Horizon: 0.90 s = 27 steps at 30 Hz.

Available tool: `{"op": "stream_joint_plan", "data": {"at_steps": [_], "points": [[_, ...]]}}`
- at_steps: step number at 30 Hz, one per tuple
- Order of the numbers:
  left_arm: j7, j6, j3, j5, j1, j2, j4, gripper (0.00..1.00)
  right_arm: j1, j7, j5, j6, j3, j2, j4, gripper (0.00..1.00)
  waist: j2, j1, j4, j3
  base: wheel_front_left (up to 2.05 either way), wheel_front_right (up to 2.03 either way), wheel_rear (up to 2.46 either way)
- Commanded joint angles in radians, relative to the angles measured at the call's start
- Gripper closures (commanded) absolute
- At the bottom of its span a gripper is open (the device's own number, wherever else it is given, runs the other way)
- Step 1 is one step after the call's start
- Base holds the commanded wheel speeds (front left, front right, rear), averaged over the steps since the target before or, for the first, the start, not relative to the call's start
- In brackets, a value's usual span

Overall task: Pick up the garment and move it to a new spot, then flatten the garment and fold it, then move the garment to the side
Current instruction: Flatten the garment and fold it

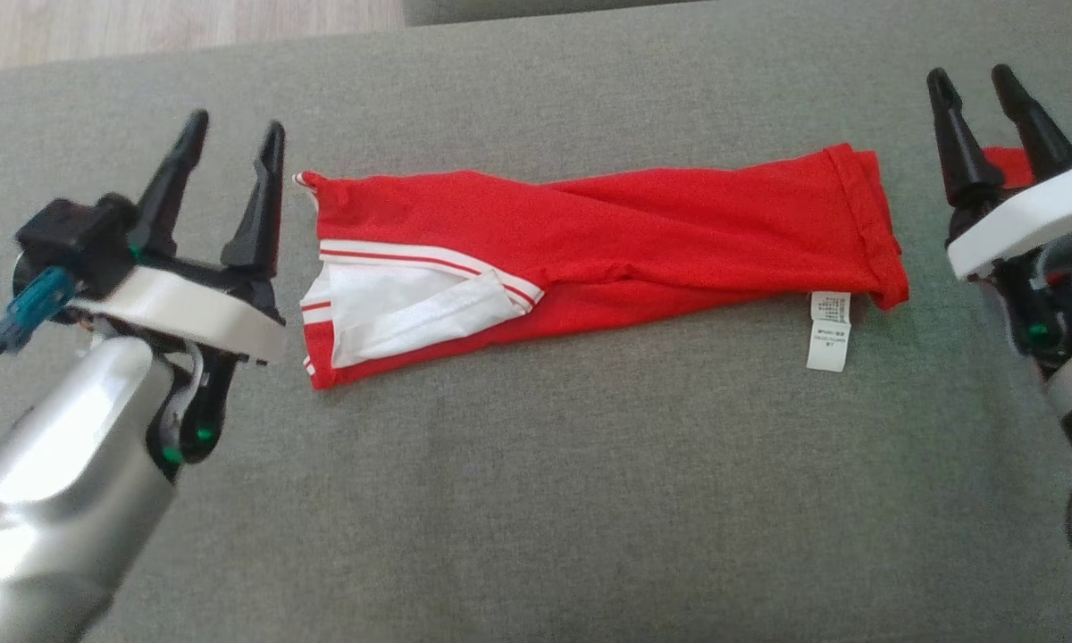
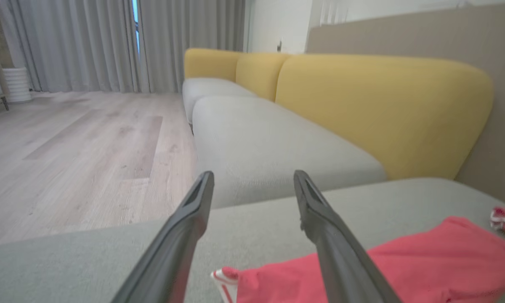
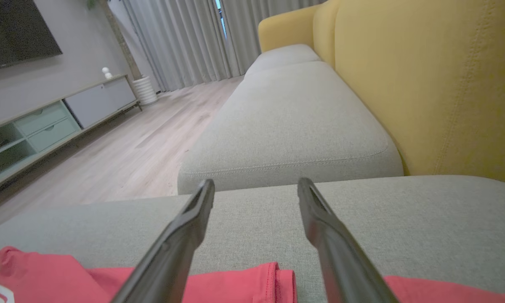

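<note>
We are looking down on a grey sofa seat (image 1: 536,500) where the red garment (image 1: 607,232) is lying folded into a long band, stretching from 9 o'clock to 3 o'clock across the middle of the head view. At its 9 o'clock end a white panel with red stripes (image 1: 393,313) is showing. Near its 3 o'clock end a white label (image 1: 829,330) is hanging out toward 6 o'clock onto the seat.

Our left hand (image 1: 237,125) is hovering just beside the garment's 9 o'clock end. Its two dark fingers are standing well apart, pointing toward 12 o'clock and gripping nothing. Our right hand (image 1: 972,76) is sitting at the garment's 3 o'clock end, its fingers likewise spread wide and holding nothing. A scrap of red is peeking out from behind it.

In the left wrist view the red cloth is lying under and to the 4 o'clock side of the fingers. In the right wrist view it is running along the bottom edge beneath both fingers; we cannot tell whether they are touching it.

Beyond the seat, yellow backrests (image 2: 383,105), a wooden floor (image 2: 67,147) and grey curtains (image 2: 88,42) are showing.
</note>
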Motion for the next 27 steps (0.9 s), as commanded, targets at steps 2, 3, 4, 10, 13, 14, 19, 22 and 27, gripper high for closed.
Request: {"op": "stream_joint_plan", "data": {"at_steps": [2, 3, 4, 10, 13, 14, 19, 22, 27], "points": [[-0.009, 0.012, 0.134, 0.055, 0.028, 0.0, -0.067, 0.0, 0.029, -0.034, -0.028, -0.001, -0.024, 0.015, -0.033, 0.0, 0.0, 0.0001, -0.001, -0.008, 0.0, 0.0, 0.0], [-0.009, 0.014, 0.187, 0.087, 0.065, -0.021, -0.094, 0.0, 0.039, -0.044, -0.05, -0.001, -0.039, 0.026, -0.04, 0.0, 0.0, 0.0001, -0.002, -0.012, 0.0, 0.0, 0.0], [-0.009, 0.015, 0.235, 0.123, 0.103, -0.043, -0.119, 0.0, 0.05, -0.051, -0.076, -0.001, -0.058, 0.039, -0.048, 0.0, 0.0, 0.0001, -0.003, -0.016, 0.0, 0.0, 0.0], [-0.009, -0.004, 0.467, 0.336, 0.307, -0.205, -0.239, 0.0, 0.19, -0.058, -0.305, -0.001, -0.303, 0.181, -0.161, 0.0, 0.0, 0.0001, -0.007, -0.034, 0.0, 0.0, 0.0], [-0.009, -0.033, 0.57, 0.419, 0.392, -0.295, -0.266, 0.0, 0.292, -0.058, -0.441, -0.001, -0.403, 0.287, -0.232, 0.0, 0.0, 0.0001, -0.014, -0.037, 0.0, 0.0, 0.0], [-0.009, -0.048, 0.601, 0.443, 0.415, -0.325, -0.273, 0.0, 0.321, -0.058, -0.477, -0.001, -0.43, 0.321, -0.252, 0.0, 0.0, 0.0001, -0.017, -0.037, 0.0, 0.0, 0.0], [-0.009, -0.134, 0.705, 0.55, 0.486, -0.425, -0.269, 0.0, 0.408, -0.058, -0.588, -0.001, -0.515, 0.42, -0.316, 0.0, 0.0, 0.0001, -0.026, -0.034, 0.0, 0.0, 0.0], [-0.009, -0.166, 0.739, 0.59, 0.489, -0.451, -0.261, 0.0, 0.419, -0.058, -0.616, -0.001, -0.523, 0.436, -0.333, 0.0, 0.0, 0.0001, -0.027, -0.026, 0.0, 0.0, 0.0], [-0.009, -0.195, 0.756, 0.631, 0.468, -0.469, -0.247, 0.0, 0.38, -0.058, -0.647, -0.001, -0.534, 0.443, -0.315, 0.0, 0.0, 0.0001, -0.021, 0.005, 0.0, 0.0, 0.0]]}}
